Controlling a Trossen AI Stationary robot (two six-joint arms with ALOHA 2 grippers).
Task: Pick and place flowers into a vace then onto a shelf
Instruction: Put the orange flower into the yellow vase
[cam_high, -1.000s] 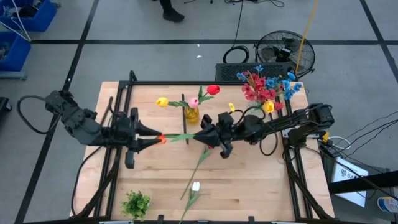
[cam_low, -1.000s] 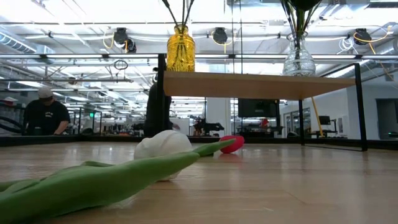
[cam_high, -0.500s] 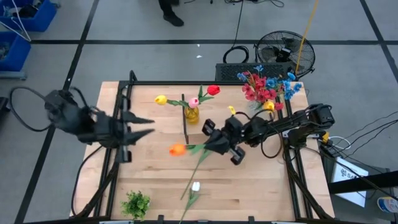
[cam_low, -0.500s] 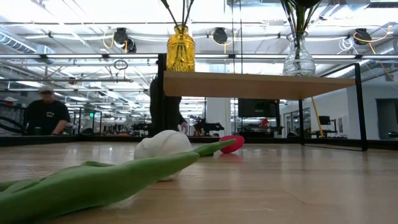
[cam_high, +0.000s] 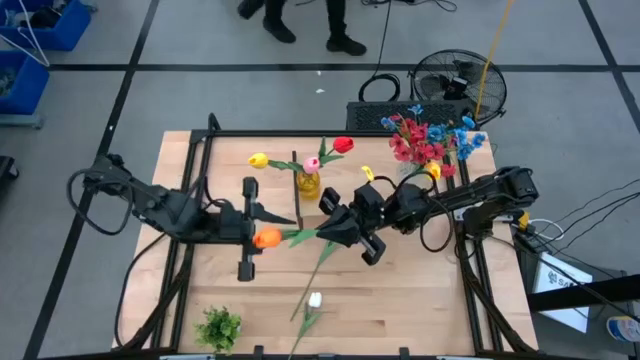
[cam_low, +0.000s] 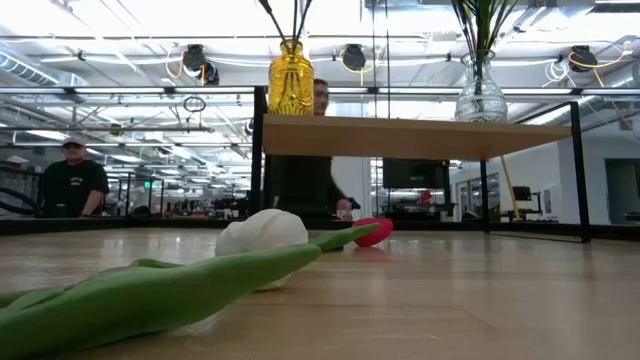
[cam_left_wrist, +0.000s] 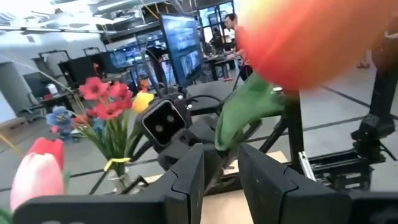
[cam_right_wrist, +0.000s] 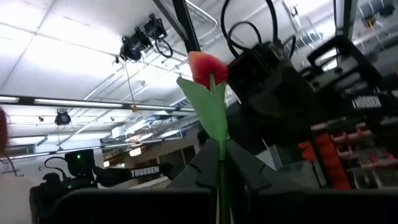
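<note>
An orange tulip (cam_high: 266, 237) slants upward above the table's middle, held by my right gripper (cam_high: 335, 232), which is shut on its green stem. My left gripper (cam_high: 262, 225) stands open right at the tulip's head (cam_left_wrist: 311, 37), which looms above the fingers (cam_left_wrist: 186, 180). On the shelf (cam_low: 400, 135) stand a yellow vase (cam_low: 290, 78) with yellow, pink and red tulips (cam_high: 343, 145) and a clear vase (cam_low: 481, 95) with red and blue flowers (cam_high: 425, 138). A white tulip (cam_high: 314, 300) lies on the tabletop near the front. My right gripper pinches the orange tulip's stem (cam_right_wrist: 221, 155) between its two fingers, below the leaf. It comes from the table's right side. The fingers slant upward. The tulip is lifted clear, its head toward the left arm. My left gripper: I cannot tell whether its fingers touch the tulip's leaf (cam_left_wrist: 245, 115).
A green leafy clump (cam_high: 218, 326) sits at the table's near left corner. A small red thing (cam_low: 372, 231) lies beyond the white tulip's head (cam_low: 262, 235). People stand in the room behind the shelf. A fan (cam_high: 455, 85) stands past the far edge.
My left gripper drew back toward the table's left edge, then came right again to the orange tulip's head, rolling as it went. My right gripper shifted the tulip a little toward the near edge, still shut on the stem. A person walked in behind the shelf.
</note>
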